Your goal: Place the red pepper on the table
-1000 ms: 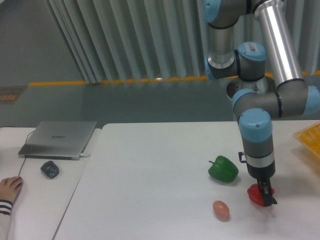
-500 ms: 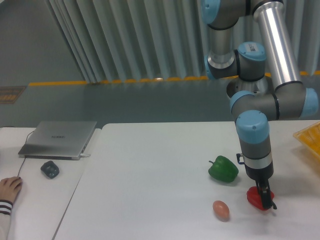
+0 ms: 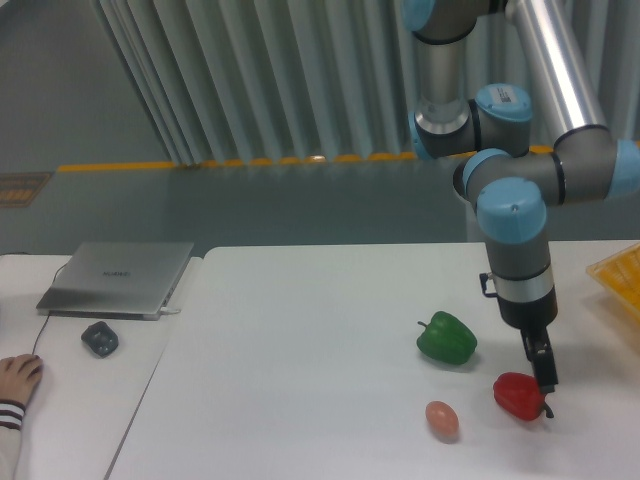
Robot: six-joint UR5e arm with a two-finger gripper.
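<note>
The glossy red pepper [image 3: 518, 396] rests on the white table [image 3: 300, 340] near its front right part. My gripper [image 3: 543, 368] hangs just above the pepper's right side, its dark fingers clear of the pepper's top and holding nothing. The fingers are seen edge-on as one thin dark strip. The arm rises from the gripper to the upper right.
A green bell pepper [image 3: 447, 338] lies left of and behind the red one. A pinkish-orange egg-shaped thing [image 3: 441, 419] sits at the front. A yellow tray [image 3: 620, 275] pokes in at the right edge. On the left desk are a laptop [image 3: 120, 277], a mouse [image 3: 100, 338] and a person's hand [image 3: 18, 375].
The gripper, which was down around the red pepper, has let go and risen a little up and to the right. The pepper stays on the table.
</note>
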